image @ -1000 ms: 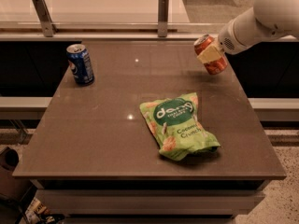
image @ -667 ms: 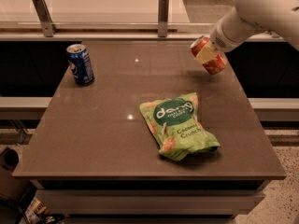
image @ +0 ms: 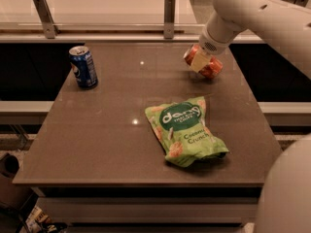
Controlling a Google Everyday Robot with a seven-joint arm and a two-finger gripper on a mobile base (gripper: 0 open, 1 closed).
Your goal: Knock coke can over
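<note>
Brown table, pincer at tilted coke can, "Coconut Crunch" bag

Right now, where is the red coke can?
In the camera view, the coke can sits tilted at the table's far right, at the gripper, behind the green chip bag.

The coke can is small and orange-red. It is in the upper right of the frame, on the far right part of the brown table. It is not standing up. It is tipped far over, almost on its side. One end points to the upper left and the other end is down by the table top. The gripper is right at the can, across its middle.
</note>
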